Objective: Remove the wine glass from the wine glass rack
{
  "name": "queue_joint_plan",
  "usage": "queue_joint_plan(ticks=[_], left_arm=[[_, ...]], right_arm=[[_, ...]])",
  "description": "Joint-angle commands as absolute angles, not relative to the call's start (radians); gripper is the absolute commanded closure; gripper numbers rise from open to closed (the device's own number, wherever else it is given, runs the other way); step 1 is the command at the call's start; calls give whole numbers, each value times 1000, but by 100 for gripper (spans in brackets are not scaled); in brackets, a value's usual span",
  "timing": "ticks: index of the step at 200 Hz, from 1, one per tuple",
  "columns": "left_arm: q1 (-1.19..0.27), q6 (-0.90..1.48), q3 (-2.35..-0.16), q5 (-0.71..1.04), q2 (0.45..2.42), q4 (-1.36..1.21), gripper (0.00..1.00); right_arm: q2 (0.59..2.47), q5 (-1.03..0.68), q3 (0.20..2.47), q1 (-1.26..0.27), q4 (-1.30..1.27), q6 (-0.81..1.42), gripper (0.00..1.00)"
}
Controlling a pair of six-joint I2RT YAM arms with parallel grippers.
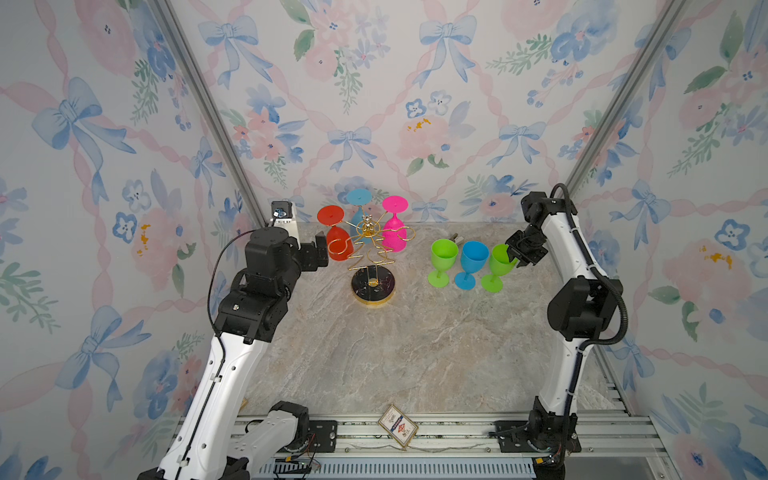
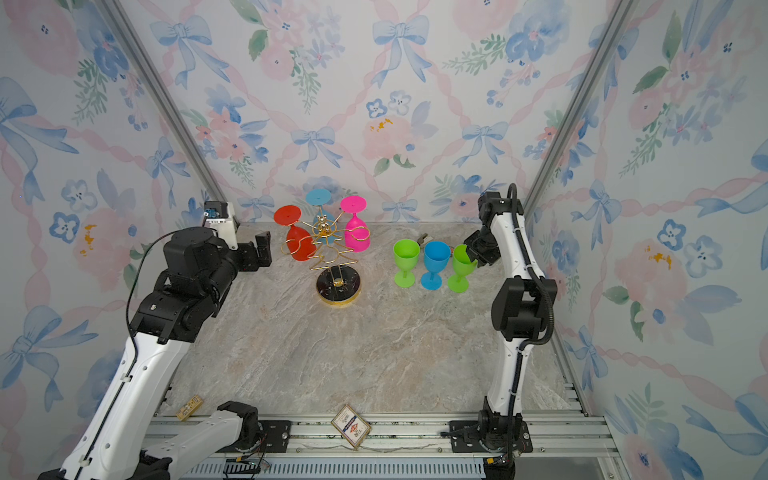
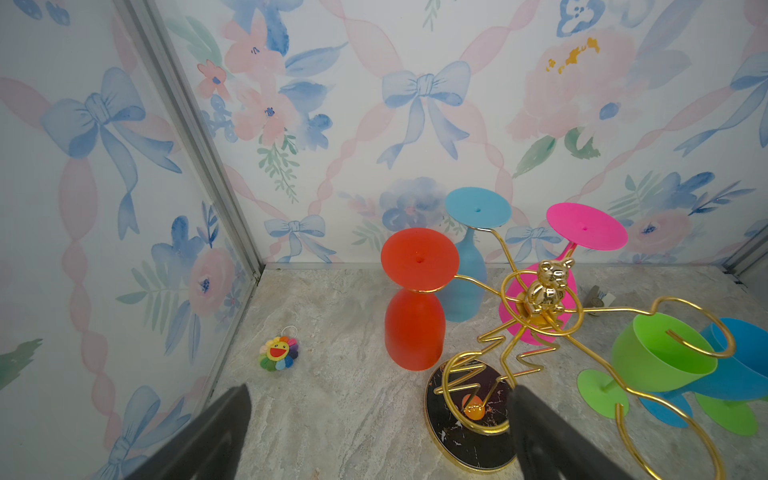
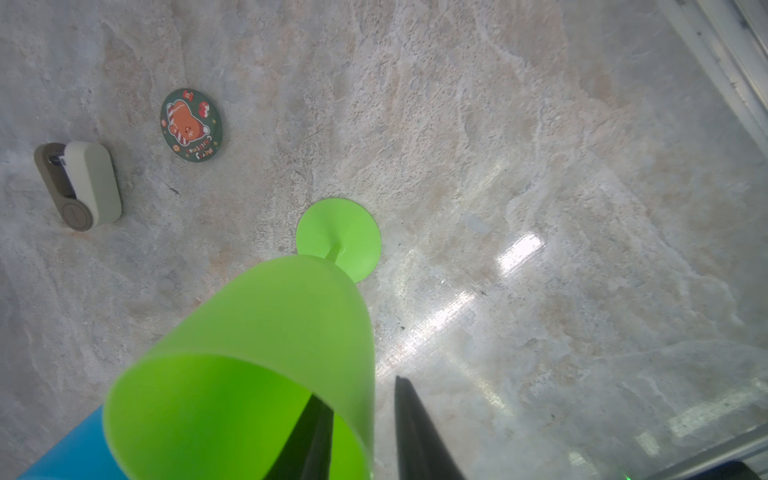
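Green wine glass [image 4: 266, 324] stands on the table [image 4: 498, 166], off the wine glass rack [image 1: 371, 249]; my right gripper [image 4: 356, 388] straddles its rim, parted, so I'd rise straight without nudging it; left gripper [image 3: 379, 387] gapes

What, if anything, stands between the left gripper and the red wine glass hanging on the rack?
Nothing visible does. The open left gripper faces the red wine glass, with only bare table between them. The black base of the wine glass rack sits off to one side of that path.
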State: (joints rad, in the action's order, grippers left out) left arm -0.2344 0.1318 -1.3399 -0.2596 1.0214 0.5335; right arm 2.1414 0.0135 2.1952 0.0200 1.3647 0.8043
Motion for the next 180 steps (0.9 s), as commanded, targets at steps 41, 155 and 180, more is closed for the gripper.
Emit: queue_joint_plan(ticks=[41,155,180], left_arm=[[-222,114,-1325,-240,1047,543,2],[-35,192,-1427,31,1169,540,3],[29,238,-1456,137,1209,536,4]], right_arm=[[2008,0,2160,28,1321,772,50],[1491,-217,1722,-11,901,409,14],[1342,-311,1538,-36,727,384,12]])
